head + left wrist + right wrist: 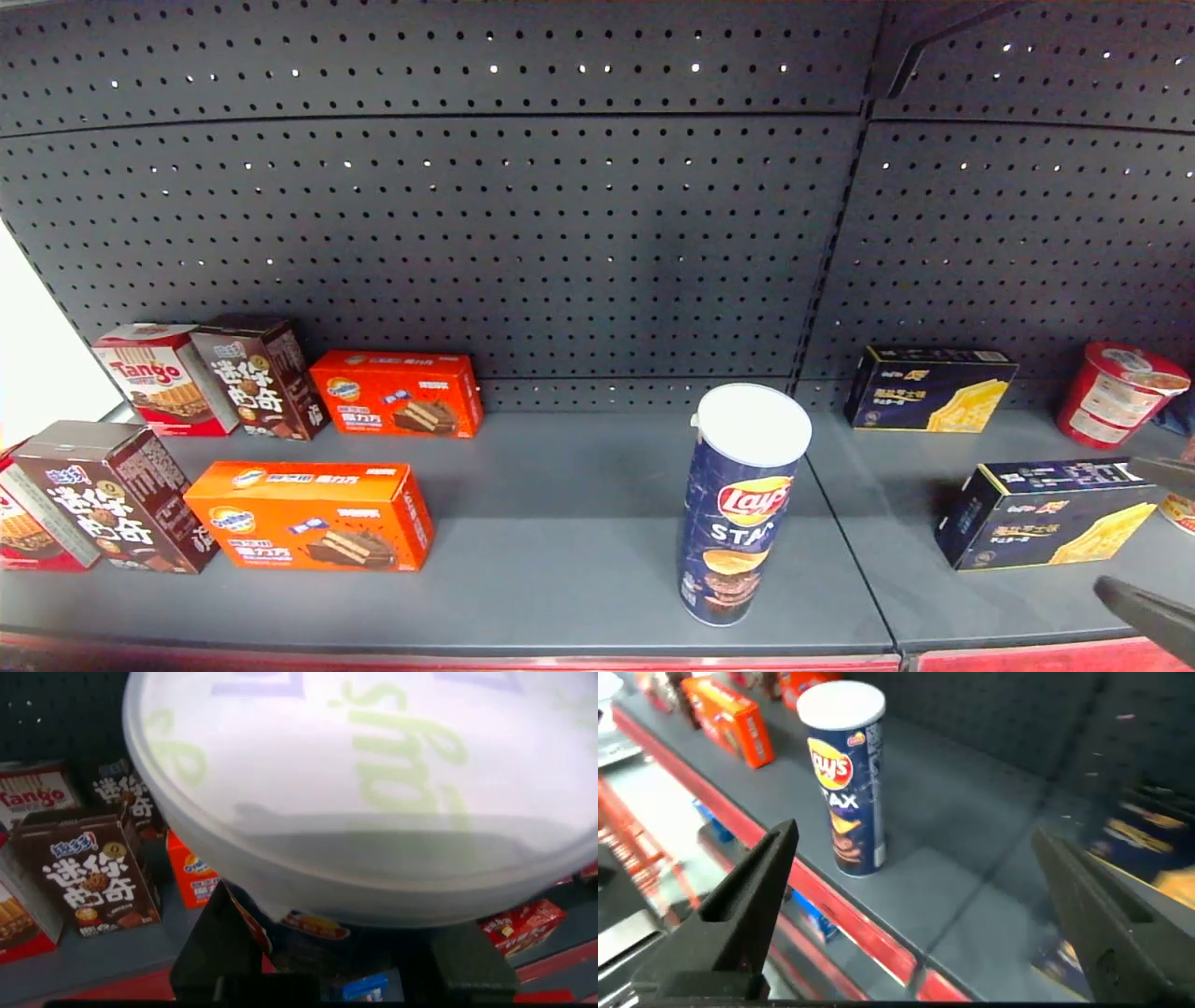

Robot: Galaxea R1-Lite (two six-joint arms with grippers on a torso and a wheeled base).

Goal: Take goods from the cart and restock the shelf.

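My right end effector [915, 835] is hanging with its fingers spread wide, holding nothing, just off the red front lip [467, 661] of the shelf [560, 523]. The chips can [742, 504] is standing upright on the shelf, near that lip and just left of the seam between 2 boards. Bare board is lying open between the can and the orange box [313, 515] to its left. More is lying open between the can and the dark blue box [1046, 513] to its right. My left end effector [341, 961] is gripping a clear-lidded container [355, 784], its 2 fingers flanking the body below the lid.
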